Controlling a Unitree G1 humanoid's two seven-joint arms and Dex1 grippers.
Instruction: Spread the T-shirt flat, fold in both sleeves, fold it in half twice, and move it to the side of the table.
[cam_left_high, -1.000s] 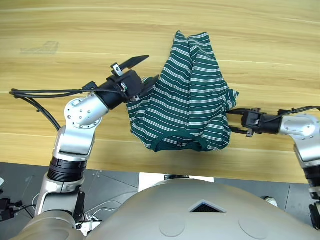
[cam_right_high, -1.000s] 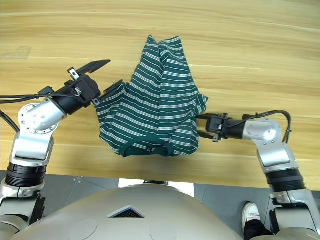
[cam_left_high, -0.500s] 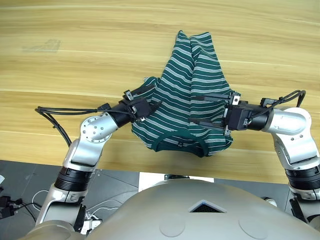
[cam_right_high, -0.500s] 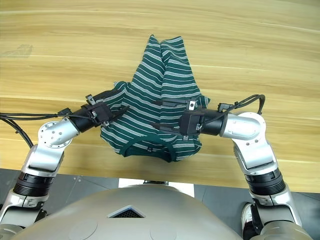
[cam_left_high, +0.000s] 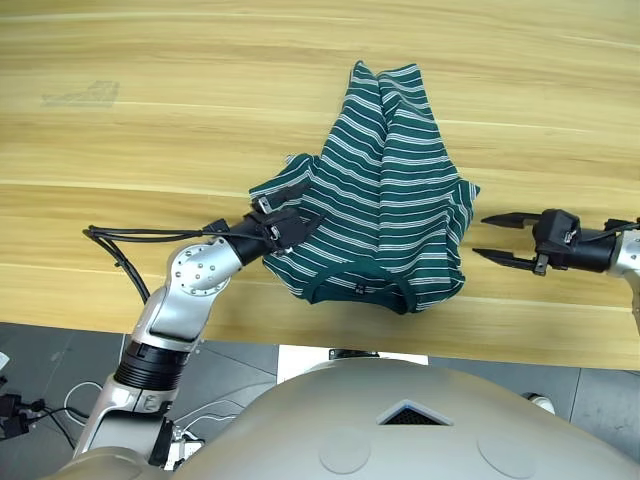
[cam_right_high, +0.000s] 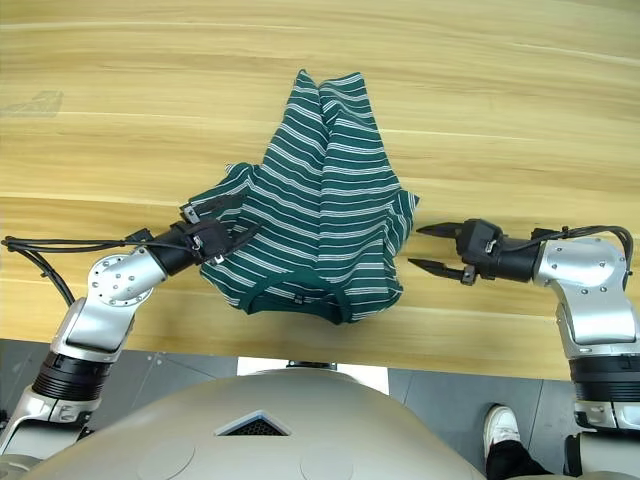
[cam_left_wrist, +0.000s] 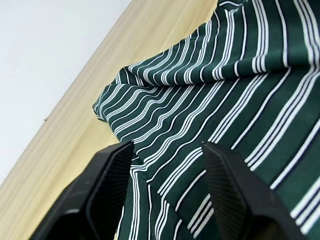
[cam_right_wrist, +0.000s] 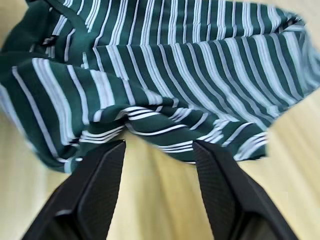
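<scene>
Evidently to spread the crumpled green-striped cotton T-shirt, left gripper straddles its edge — fingers open, perhaps touching; right gripper hovers beside, fingers apart, empty.

No legible text; faint stamp on table, collar tag unreadable.

Gap between right claw and T-shirt

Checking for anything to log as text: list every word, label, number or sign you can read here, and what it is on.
Too faint to read: the grey marking on the light wooden table.
Too small to read: the small tag at the collar of the dark green, white-striped T-shirt.
No legible text anywhere else.
</scene>
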